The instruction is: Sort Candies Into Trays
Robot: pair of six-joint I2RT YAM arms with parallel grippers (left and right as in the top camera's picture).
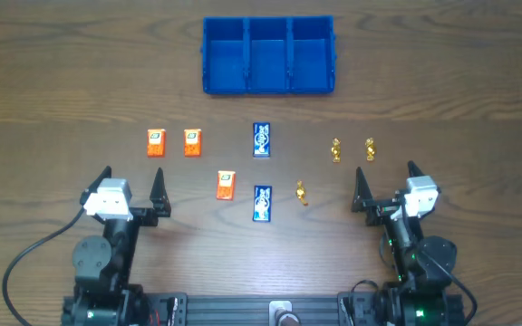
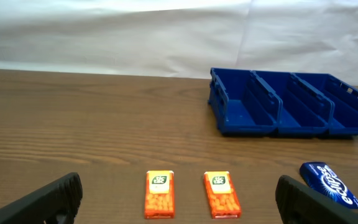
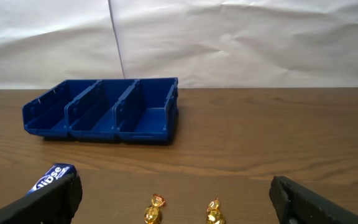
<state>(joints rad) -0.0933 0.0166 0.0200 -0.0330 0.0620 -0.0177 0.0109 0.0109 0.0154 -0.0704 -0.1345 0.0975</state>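
Note:
A blue tray (image 1: 268,56) with three compartments stands at the table's far middle, with nothing in them; it also shows as the tray (image 2: 291,102) and the tray (image 3: 104,111). Three orange candy boxes (image 1: 156,142) (image 1: 192,142) (image 1: 226,185) lie left of centre. Two blue packets (image 1: 261,139) (image 1: 262,203) lie in the middle. Three gold wrapped candies (image 1: 336,149) (image 1: 369,148) (image 1: 302,192) lie to the right. My left gripper (image 1: 132,181) is open near the front left, by the orange boxes (image 2: 159,194) (image 2: 221,194). My right gripper (image 1: 386,178) is open at the front right, by the gold candies (image 3: 154,210) (image 3: 214,211).
The wooden table (image 1: 53,100) has free room on both sides of the tray and along its outer edges. A white backdrop (image 2: 104,31) hangs behind the table's far edge.

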